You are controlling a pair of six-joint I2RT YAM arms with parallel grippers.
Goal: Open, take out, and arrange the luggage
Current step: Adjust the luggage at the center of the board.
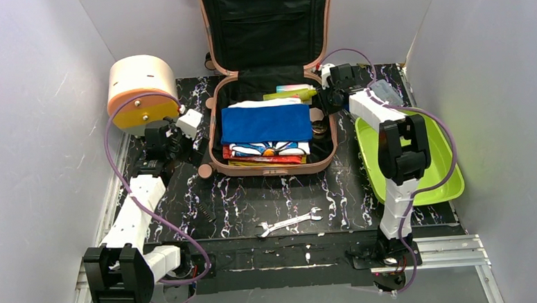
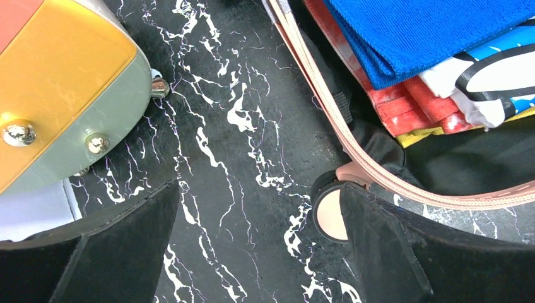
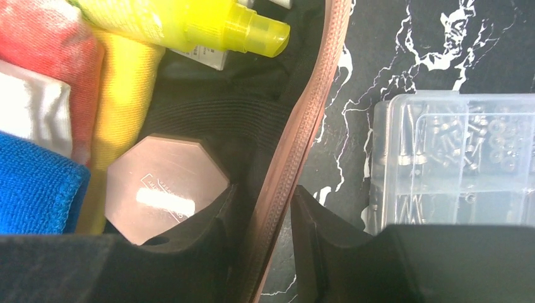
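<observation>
The salmon-pink luggage [image 1: 274, 170] lies open at the table's middle back, its black-lined lid [image 1: 266, 26] standing upright. Inside are a folded blue cloth [image 1: 265, 122], other folded textiles, a yellow bottle [image 3: 189, 22] and a copper octagonal lid [image 3: 167, 186]. My right gripper [image 1: 327, 96] straddles the luggage's right rim [image 3: 296, 145], one finger inside and one outside, pinched on it [image 3: 264, 189]. My left gripper [image 1: 181, 132] is open and empty over the table by the luggage's left side; in the left wrist view [image 2: 257, 189] a pink wheel [image 2: 328, 214] sits by its right finger.
A cream-and-orange drum box [image 1: 139, 89] stands at the back left, close to my left gripper. A lime-green tray [image 1: 419, 164] lies on the right. A clear box of screws [image 3: 454, 158] sits just right of the luggage. A wrench [image 1: 289, 222] lies at the front.
</observation>
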